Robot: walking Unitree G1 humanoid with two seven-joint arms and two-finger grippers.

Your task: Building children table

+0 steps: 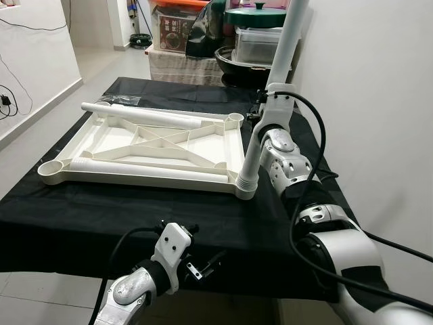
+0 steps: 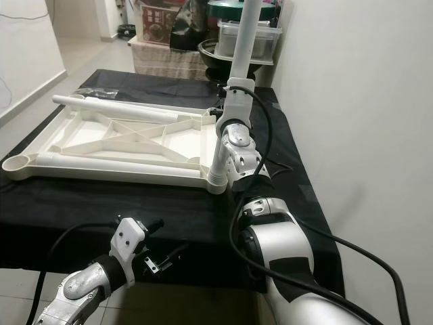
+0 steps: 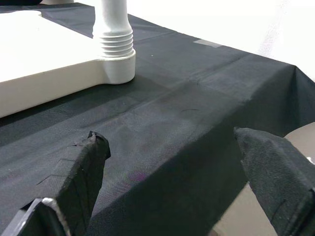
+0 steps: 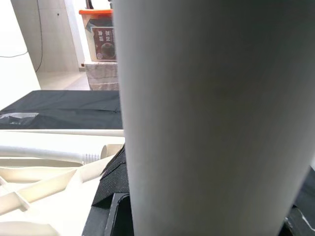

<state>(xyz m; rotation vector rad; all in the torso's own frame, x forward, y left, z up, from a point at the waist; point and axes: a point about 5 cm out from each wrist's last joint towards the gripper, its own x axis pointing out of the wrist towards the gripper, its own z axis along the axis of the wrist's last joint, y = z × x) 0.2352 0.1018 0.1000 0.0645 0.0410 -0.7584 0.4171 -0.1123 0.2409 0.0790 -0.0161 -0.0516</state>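
A white plastic tabletop (image 1: pixel 135 177) lies upside down on a black-covered table (image 1: pixel 101 217). One white leg (image 1: pixel 252 152) stands upright in its near right corner socket (image 3: pixel 115 69). My right gripper (image 1: pixel 268 107) is shut on this leg partway up; the leg (image 4: pixel 206 118) is very close in the right wrist view. Two loose legs lie on the tabletop, one along the far edge (image 1: pixel 155 116) and one along the near edge (image 1: pixel 145 167). My left gripper (image 3: pixel 179 167) hangs open, with nothing in it, just off the table's front edge, below the socket corner.
A small clear bag (image 1: pixel 122 100) lies at the table's far left. Storage boxes (image 1: pixel 176 30) and a lidded pot (image 1: pixel 256 15) stand behind the table. A white wall (image 1: pixel 379 101) runs close along the right side. Open floor (image 1: pixel 40 128) lies to the left.
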